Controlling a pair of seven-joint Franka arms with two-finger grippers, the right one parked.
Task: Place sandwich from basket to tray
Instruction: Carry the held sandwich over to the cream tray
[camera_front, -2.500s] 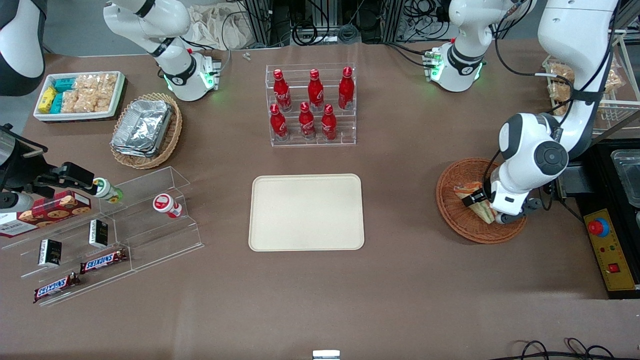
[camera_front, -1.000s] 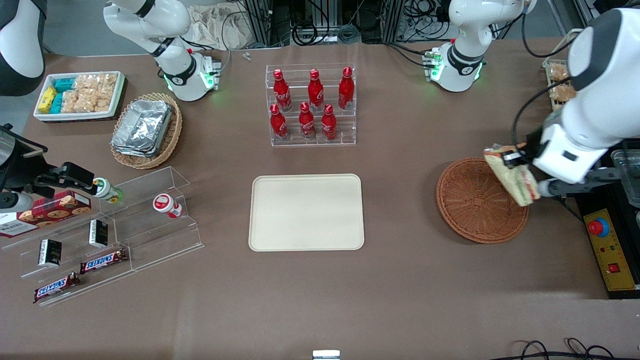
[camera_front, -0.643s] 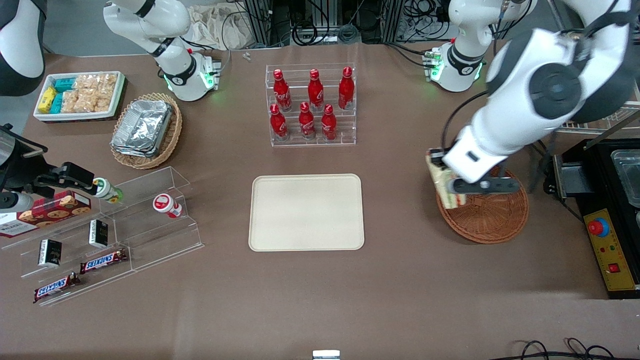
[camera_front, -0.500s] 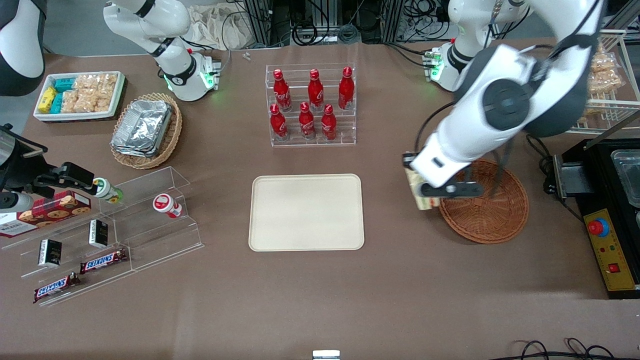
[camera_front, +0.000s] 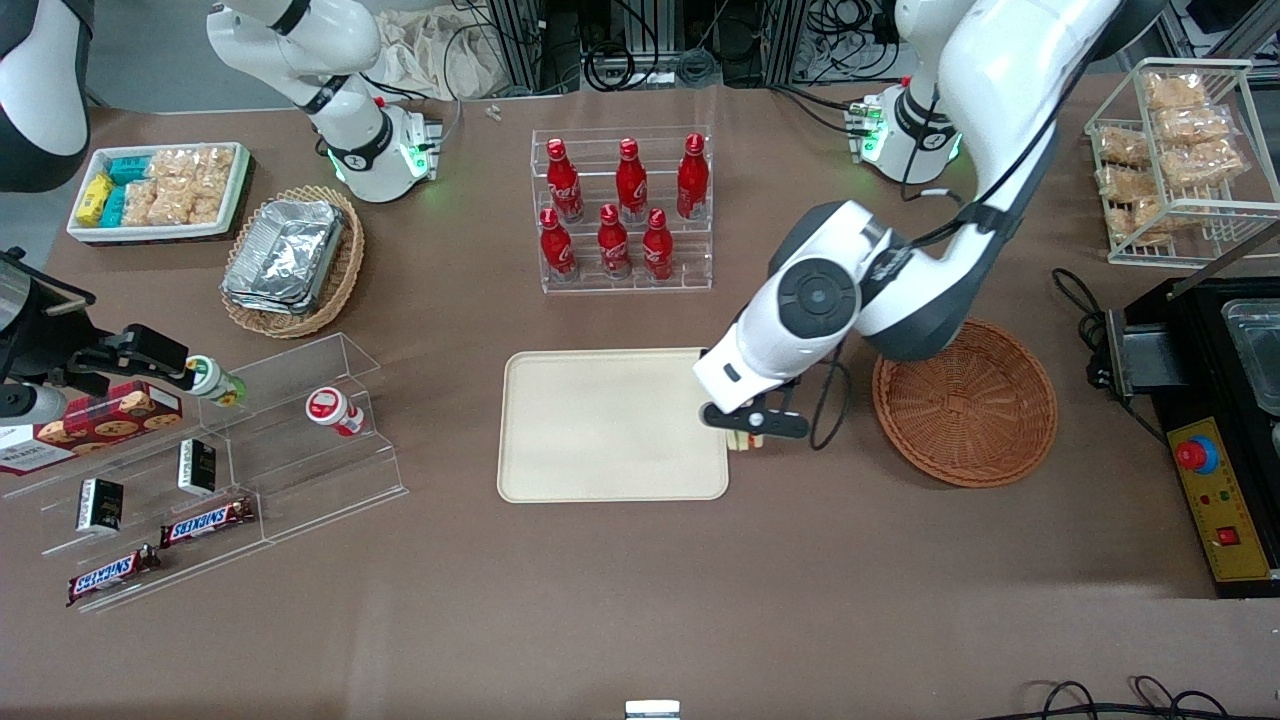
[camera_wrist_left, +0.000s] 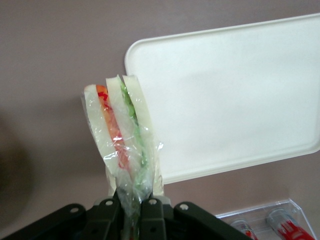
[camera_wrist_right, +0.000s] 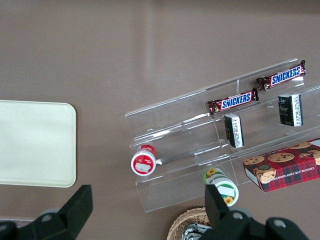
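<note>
My left gripper (camera_front: 748, 430) is shut on the sandwich (camera_wrist_left: 121, 135), a plastic-wrapped wedge of white bread with orange-red and green filling, and holds it in the air. In the front view only a small pale bit of the sandwich (camera_front: 745, 441) shows under the wrist. The gripper (camera_wrist_left: 131, 207) hangs over the tray's edge on the basket's side, away from the corner nearer the front camera. The cream tray (camera_front: 600, 430) lies flat and bare, and it also shows in the left wrist view (camera_wrist_left: 235, 95). The reddish-brown wicker basket (camera_front: 965, 402) holds nothing.
A clear rack of red bottles (camera_front: 622, 210) stands farther from the camera than the tray. A tan basket of foil containers (camera_front: 290, 258), a white snack bin (camera_front: 160, 188) and a clear stepped stand (camera_front: 215, 470) lie toward the parked arm's end. A wire rack of snacks (camera_front: 1180, 155) stands toward the working arm's end.
The gripper lifted the sandwich out of the basket, then carried it sideways from the basket to the tray's basket-side edge. The basket is left bare.
</note>
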